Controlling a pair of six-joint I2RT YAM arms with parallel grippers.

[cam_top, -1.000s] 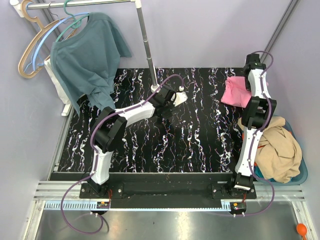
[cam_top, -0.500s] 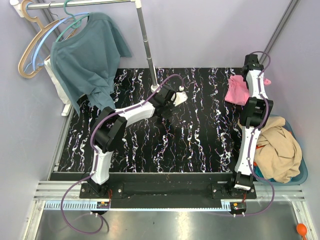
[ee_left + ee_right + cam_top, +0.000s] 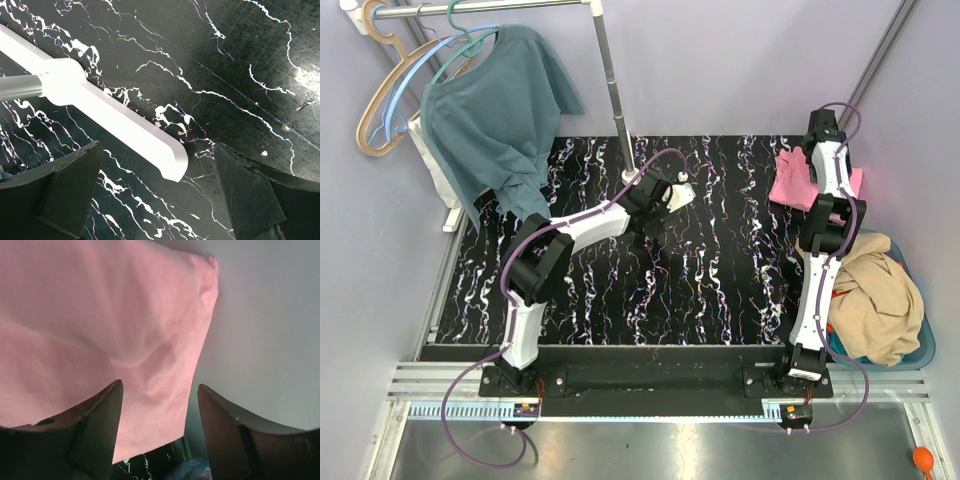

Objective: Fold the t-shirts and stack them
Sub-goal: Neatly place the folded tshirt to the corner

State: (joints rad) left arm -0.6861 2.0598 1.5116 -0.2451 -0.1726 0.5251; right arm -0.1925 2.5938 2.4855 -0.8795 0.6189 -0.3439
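The pink t-shirt (image 3: 788, 182) lies bunched at the far right corner of the bench (image 3: 720, 290), its right side close to the side wall (image 3: 920, 150). In the right wrist view the cloth's edge runs beside that pale wall. The middle and near parts of the bench are bare, so there is open room between the two arms. On the far left, the white foot (image 3: 125, 130) of the clothes rack (image 3: 612, 90) juts across the surface.

The right arm stretches forward from its base, bent at the elbow, and reaches to the far right corner above the pink shirt. The right tool (image 3: 160, 390) is released — its fingers stand apart with the cloth beyond them, nothing pinched. The left arm leans forward and right across the bench. The left tool (image 3: 159, 147) hangs spread wide over the tip of the rack's foot, grasping nothing.

The bench top is black with white marble veins. The tan t-shirt (image 3: 880, 290) is heaped in a blue basket (image 3: 926, 345) off the bench's right edge, near the right arm's base. A teal-blue shirt (image 3: 495, 110) hangs from the rack at the far left, with spare hangers (image 3: 380, 105) beside it — pale walls close the space in.
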